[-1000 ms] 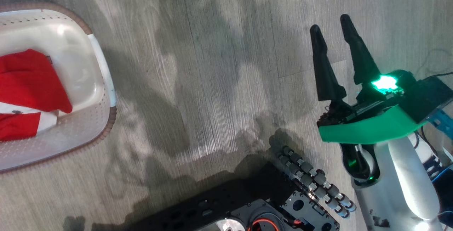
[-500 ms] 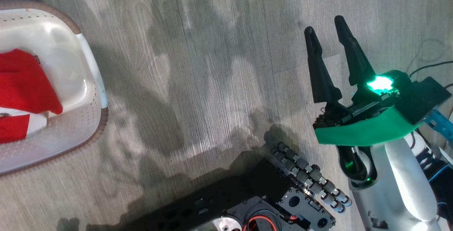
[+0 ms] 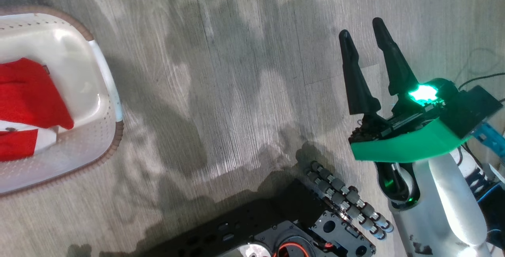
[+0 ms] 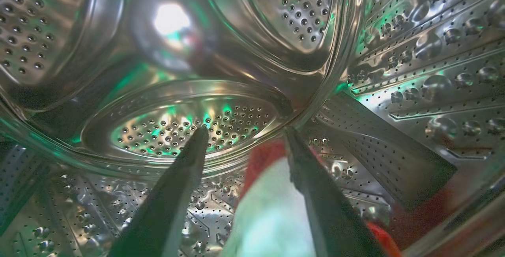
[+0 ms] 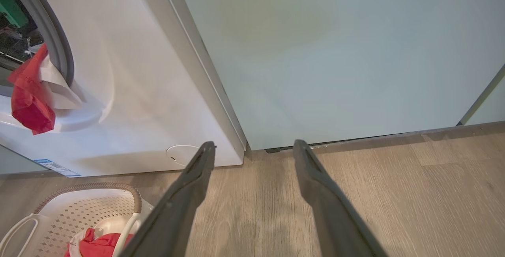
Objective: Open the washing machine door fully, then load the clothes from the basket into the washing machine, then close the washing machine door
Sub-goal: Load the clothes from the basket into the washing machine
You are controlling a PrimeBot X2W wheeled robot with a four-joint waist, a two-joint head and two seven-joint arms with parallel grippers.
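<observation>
Clothes lie loose between the parted jaws of the released left pincer, deep in the washing machine drum. More clothes sit in the basket, well to the left of the open, empty right pincer, on the left arm's side.

Left hand newly wide open by the clothes; slight head-camera shift.

Floor: grey wood grain, dark shadow patches.
Basket: white, dotted with holes, brown rim.
Clothes: red, white bands.
Right gripper: black fingers, green shell, bright green light.
Base: black.
Drum: silver, rows of holes, green glints.
Washer: white; gasket grey; label blue.
Cabinet: pale teal.
</observation>
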